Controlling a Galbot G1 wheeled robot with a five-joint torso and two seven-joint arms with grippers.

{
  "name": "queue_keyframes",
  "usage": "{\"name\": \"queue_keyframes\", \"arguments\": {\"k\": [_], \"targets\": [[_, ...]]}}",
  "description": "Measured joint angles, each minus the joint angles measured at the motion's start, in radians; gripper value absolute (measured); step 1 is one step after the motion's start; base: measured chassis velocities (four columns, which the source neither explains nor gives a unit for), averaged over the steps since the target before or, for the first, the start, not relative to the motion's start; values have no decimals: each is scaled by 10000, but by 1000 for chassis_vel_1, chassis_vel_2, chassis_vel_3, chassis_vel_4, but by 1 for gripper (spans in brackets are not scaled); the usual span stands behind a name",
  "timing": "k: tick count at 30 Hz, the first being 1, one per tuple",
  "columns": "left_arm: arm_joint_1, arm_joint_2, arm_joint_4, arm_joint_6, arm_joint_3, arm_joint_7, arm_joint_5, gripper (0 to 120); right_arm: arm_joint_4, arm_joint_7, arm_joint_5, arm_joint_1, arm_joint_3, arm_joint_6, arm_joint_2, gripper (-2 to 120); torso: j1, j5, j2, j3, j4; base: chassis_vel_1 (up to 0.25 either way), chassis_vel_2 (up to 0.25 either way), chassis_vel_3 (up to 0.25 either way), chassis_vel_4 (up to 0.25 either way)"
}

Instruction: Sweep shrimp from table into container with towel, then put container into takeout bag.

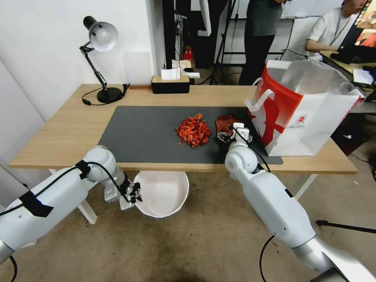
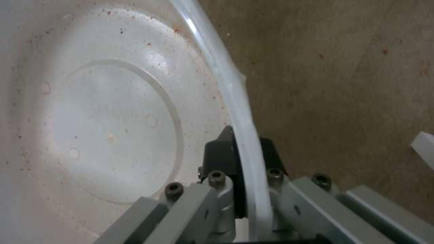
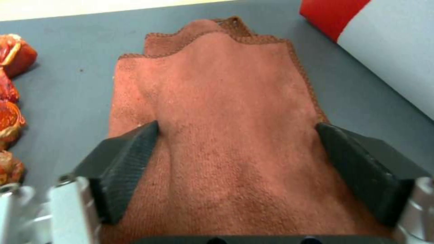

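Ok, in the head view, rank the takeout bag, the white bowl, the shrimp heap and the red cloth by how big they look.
1. Boxy red-and-white takeout bag
2. Round white plastic bowl, though it hangs nearer the camera
3. Heap of glossy red-orange shrimp
4. Rust-red cloth, partly hidden behind the right claw, so unsure

Stood at the far left corner of the bench: black desk lamp (image 1: 101, 58), silver shade tilted, cord (image 1: 91, 98) looping from its round base. Sat beside it along the back edge: black tissue box (image 1: 170, 84), wooden lid, white tissue poking up. Lay beneath: bare brownish floor (image 1: 188, 243). Rose behind the lamp: white wall (image 1: 43, 47).
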Motion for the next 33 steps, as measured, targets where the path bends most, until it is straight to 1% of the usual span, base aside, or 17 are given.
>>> {"name": "queue_keyframes", "arguments": {"k": [2,4,5,7,12,14,16,17,20,21,22,24,26,28,30,31,33], "targets": [[2,28,-8,-2,-9,-8,-7,0,17,31,47,-7,2,-3,-4,85,0,0,0,0,1,0,0,0,0],[69,104,-97,-1,-38,-45,-41,0,73,58,123,-47,8,-2,-16,76,-1,1,0,0,3,0,0,0,0],[69,104,-97,-1,-38,-45,-41,0,73,58,123,-47,8,-2,-16,76,-1,1,0,0,3,0,0,0,0],[137,145,-143,2,-61,-78,-59,0,94,52,129,-70,9,-2,-22,67,-1,2,1,0,3,0,0,0,0],[180,192,-171,3,-75,-149,-79,0,143,-67,104,-83,4,-1,-42,57,0,3,0,2,6,0,0,0,0],[206,230,-178,4,-77,-218,-104,0,178,-289,-83,-100,-35,1,-116,48,1,6,0,5,7,0,0,0,0],[210,236,-178,5,-78,-237,-108,0,192,-370,-141,-104,-49,4,-144,46,2,7,-1,5,8,0,0,0,0],[222,249,-178,5,-79,-290,-113,0,247,-569,-278,-122,-80,4,-216,38,3,9,-3,6,10,0,0,0,0],[243,259,-177,5,-82,-329,-114,0,322,-832,-483,-159,-100,10,-295,32,4,12,-5,8,10,0,0,0,0],[294,263,-177,-5,-115,-359,-112,0,404,-1232,-782,-210,-104,149,-404,23,5,13,-6,9,10,0,0,0,0],[294,263,-177,-5,-115,-359,-112,0,404,-1232,-782,-210,-104,149,-404,23,5,13,-6,9,10,0,0,0,0],[396,263,-176,-51,-199,-397,-102,0,630,-2097,-1208,-289,-103,587,-663,13,5,11,-6,8,10,0,0,0,0],[430,264,-176,-77,-220,-420,-98,0,734,-2481,-1437,-309,-104,783,-807,8,5,11,-6,8,10,0,0,0,0],[450,271,-177,-87,-231,-467,-97,0,793,-2720,-1611,-313,-103,912,-909,7,6,10,-6,7,10,0,0,0,0],[455,283,-192,-112,-253,-559,-80,0,865,-3856,-2244,-259,-105,1446,-1298,7,5,11,-6,6,6,0,0,0,0],[455,283,-192,-112,-253,-559,-80,0,865,-3856,-2244,-259,-105,1446,-1298,7,5,11,-6,6,6,0,0,0,0],[431,261,-196,-155,-260,-561,-18,0,708,-4783,-2602,1,-194,1885,-1603,7,4,10,-5,5,4,0,0,0,0]]}}
